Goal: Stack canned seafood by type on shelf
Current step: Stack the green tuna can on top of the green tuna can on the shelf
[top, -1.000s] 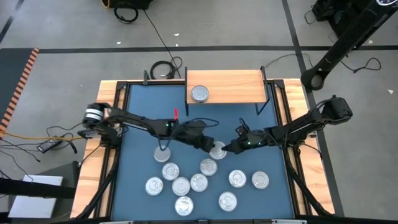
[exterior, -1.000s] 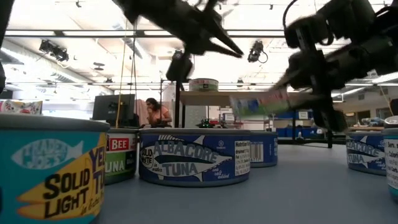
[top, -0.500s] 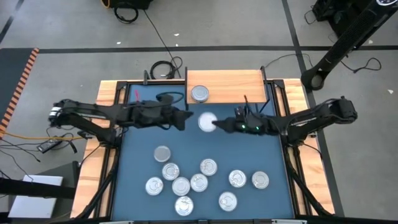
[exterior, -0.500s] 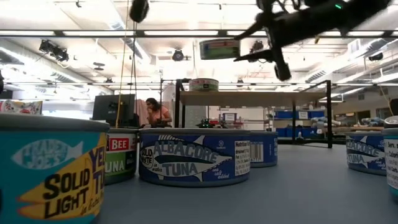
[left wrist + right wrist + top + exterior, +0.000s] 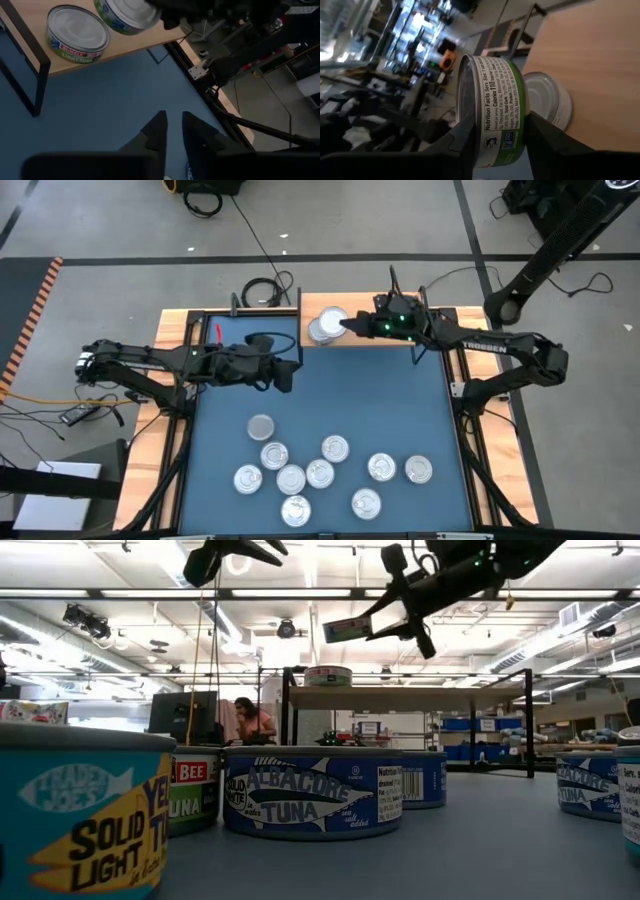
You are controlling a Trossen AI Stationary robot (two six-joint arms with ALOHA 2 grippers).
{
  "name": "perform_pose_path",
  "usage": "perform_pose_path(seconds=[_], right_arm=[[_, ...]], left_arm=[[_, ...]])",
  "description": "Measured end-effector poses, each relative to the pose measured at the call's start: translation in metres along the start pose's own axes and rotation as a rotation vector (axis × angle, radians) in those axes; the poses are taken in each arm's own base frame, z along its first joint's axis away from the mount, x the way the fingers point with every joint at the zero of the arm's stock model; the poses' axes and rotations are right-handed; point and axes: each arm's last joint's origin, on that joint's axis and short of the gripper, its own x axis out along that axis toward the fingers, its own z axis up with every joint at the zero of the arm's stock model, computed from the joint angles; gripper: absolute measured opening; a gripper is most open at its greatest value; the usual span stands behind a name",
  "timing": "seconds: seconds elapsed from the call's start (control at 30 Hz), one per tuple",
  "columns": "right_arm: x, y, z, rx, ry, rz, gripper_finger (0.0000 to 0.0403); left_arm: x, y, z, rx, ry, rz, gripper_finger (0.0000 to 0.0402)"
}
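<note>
Your right gripper [image 5: 345, 326] carried its pinched green-label can [image 5: 497, 116] up over the shelf [image 5: 395, 320]; left gripper [image 5: 170, 132] hung slightly parted. Rigid, slick tin: hold its sidewall.

Robotics lab: open hall with ceiling strip lights [image 5: 100, 592], monitors [image 5: 183, 716], blue-topped test table [image 5: 330, 400].

The blue surface [image 5: 330, 395] is carrying what look like ten tins [image 5: 320, 473] clustered near its front, while the wooden shelf [image 5: 385, 320] is bearing a single tin [image 5: 318, 332].
</note>
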Motion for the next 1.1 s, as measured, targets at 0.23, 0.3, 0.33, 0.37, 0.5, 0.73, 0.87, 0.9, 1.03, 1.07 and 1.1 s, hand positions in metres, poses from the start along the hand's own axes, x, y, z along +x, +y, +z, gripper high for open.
perform_pose_path(seconds=[0.23, 0.3, 0.33, 0.37, 0.5, 0.73, 0.87, 0.9, 1.03, 1.07, 1.1], right_arm=[[0.024, 0.001, 0.008, 0.003, 0.066, 0.018, 0.0132], [0.028, 0.002, 0.01, -0.002, 0.07, 0.03, 0.0132], [0.03, 0.0, 0.009, -0.002, 0.084, 0.024, 0.0132], [0.033, -0.003, 0.008, 0.003, 0.098, 0.013, 0.0132], [0.042, -0.015, 0.006, 0.017, 0.146, -0.019, 0.0132], [0.041, -0.017, 0.013, 0.02, 0.132, -0.007, 0.0132], [0.037, -0.018, 0.02, 0.029, 0.118, 0.015, 0.0132], [0.037, -0.018, 0.021, 0.03, 0.117, 0.017, 0.0132], [0.038, -0.02, 0.021, 0.035, 0.141, 0.021, 0.0132], [0.039, -0.021, 0.021, 0.037, 0.148, 0.023, 0.0132], [0.039, -0.022, 0.021, 0.041, 0.154, 0.02, 0.0132]], left_arm=[[0.0, 0.0, 0.0, 0.013, -0.005, 0.003, 0.0144], [0.0, 0.0, 0.001, 0.013, -0.02, 0.012, 0.0155], [0.0, 0.0, 0.001, 0.011, -0.026, 0.017, 0.0159], [0.0, 0.001, 0.001, 0.009, -0.028, 0.019, 0.0162], [0.001, 0.001, 0.001, 0.009, -0.031, 0.022, 0.0164], [0.001, 0.001, 0.001, -0.003, -0.036, 0.029, 0.0163], [0.001, 0.001, 0.001, -0.005, -0.038, 0.029, 0.0163], [0.001, 0.001, 0.001, -0.008, -0.038, 0.029, 0.0163], [0.002, 0.002, 0.002, -0.013, -0.048, 0.037, 0.0163], [0.002, 0.002, 0.002, -0.014, -0.049, 0.038, 0.0163], [0.002, 0.002, 0.003, -0.015, -0.051, 0.04, 0.0163]])
